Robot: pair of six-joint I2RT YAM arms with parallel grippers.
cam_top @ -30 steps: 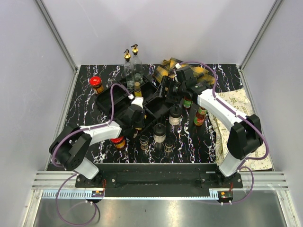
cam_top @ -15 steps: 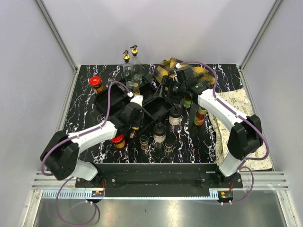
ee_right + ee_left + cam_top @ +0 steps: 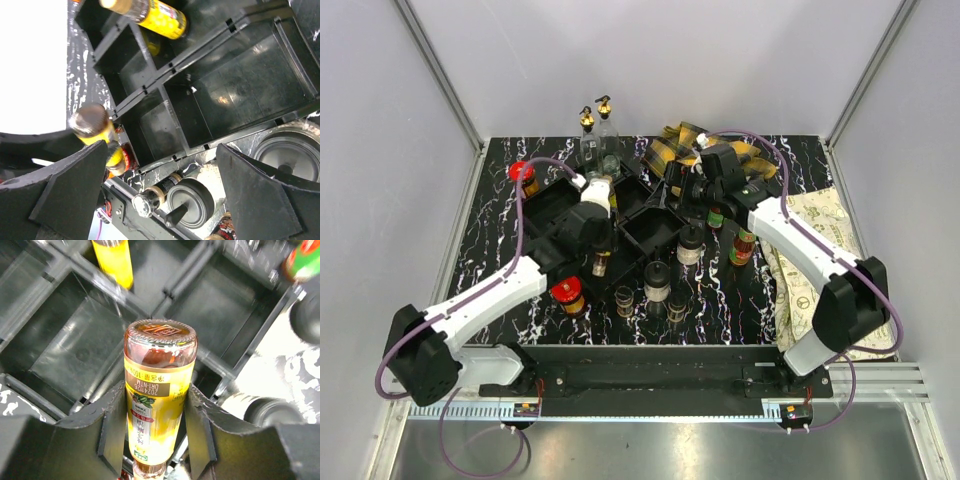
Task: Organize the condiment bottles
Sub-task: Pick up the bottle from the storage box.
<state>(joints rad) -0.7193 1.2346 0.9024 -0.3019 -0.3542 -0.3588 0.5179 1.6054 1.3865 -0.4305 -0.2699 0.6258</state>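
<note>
amber sauce fills the yellow-labelled bottle (image 3: pixel 159 365), and the left gripper (image 3: pixel 155 392) pinches it across the label, one finger on each side. the bottle's long axis runs straight out along the fingers: neck back toward the wrist, round base pointing away, down at the black tray (image 3: pixel 75 350). so the thing is already in the claw, and what matters is where the base points. in the left wrist view the base lines up with a divider wall where cells meet, with a roomy bare cell just to its left and another to its right. how high it hangs above them i cannot tell. my reading is that the coming move is a set-down. it turns on sliding the base off that wall and over one cell before lowering, keeping the axis upright so the base lands flat.

the right gripper (image 3: pixel 161 150) is spread wide with nothing between its fingers, near the tray's right edge. it is close, but the left arm has the bottle, so the placement looks like the left arm's job. a second yellow bottle (image 3: pixel 114 260) shows in a far cell. from above, black-capped shakers (image 3: pixel 657 282) and a red-lidded jar (image 3: pixel 567 294) stand on the table just in front of the tray, apart from both claws.
</note>
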